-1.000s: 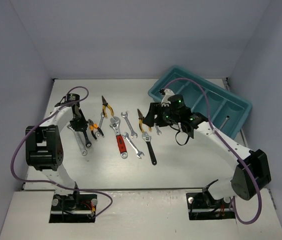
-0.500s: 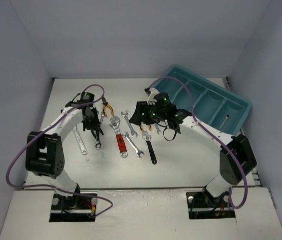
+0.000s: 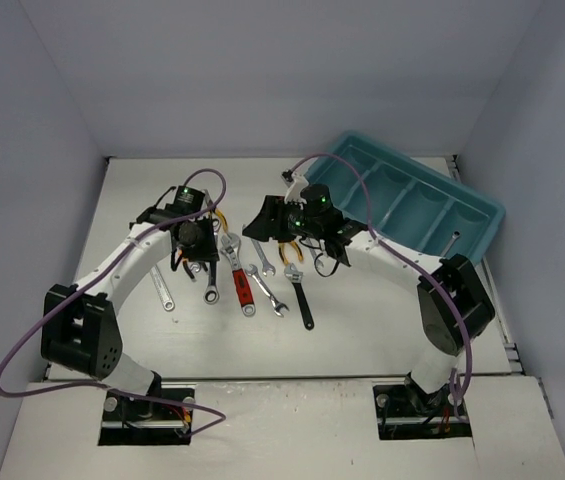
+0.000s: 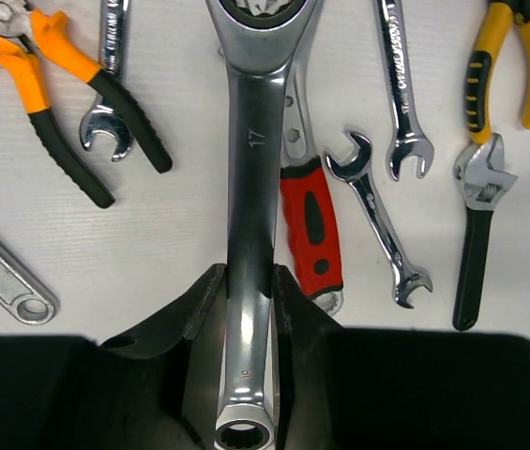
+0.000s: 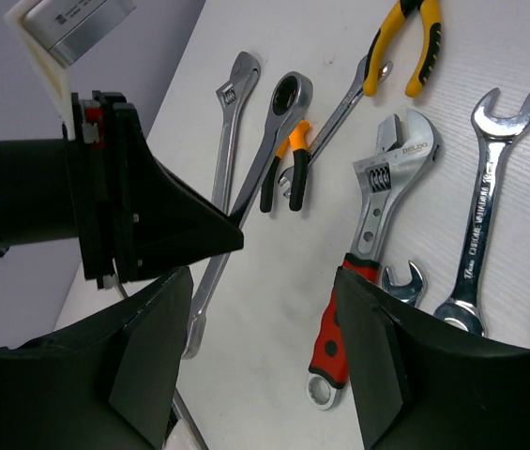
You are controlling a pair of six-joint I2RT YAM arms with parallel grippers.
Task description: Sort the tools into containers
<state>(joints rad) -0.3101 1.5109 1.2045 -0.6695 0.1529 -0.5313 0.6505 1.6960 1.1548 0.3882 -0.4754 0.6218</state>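
Note:
My left gripper (image 3: 195, 240) (image 4: 249, 281) is shut on a long silver ratchet wrench (image 4: 250, 159) (image 3: 210, 285) and holds it above the table. The other tools lie in a row below. Among them are a red-handled adjustable wrench (image 3: 240, 282) (image 4: 307, 220) (image 5: 370, 225), a black-handled adjustable wrench (image 3: 301, 300) (image 4: 476, 239), orange-handled pliers (image 4: 63, 103), yellow-handled pliers (image 4: 504, 56) (image 5: 405, 42) and several silver wrenches (image 3: 267, 290). My right gripper (image 3: 264, 222) (image 5: 260, 309) hangs open and empty over the row's middle, close to the left gripper. The teal tray (image 3: 477, 225) stands at the far right.
One thin tool (image 3: 451, 247) lies in the tray's nearest compartment. A silver wrench (image 3: 165, 291) lies alone at the row's left end. Both arms lean inward, their cables looping above them. Grey walls close in the table on three sides.
The left gripper has carried the ratchet wrench rightward, away from the left-hand tools. The right arm has swung left from beside the tray to over the tool row.

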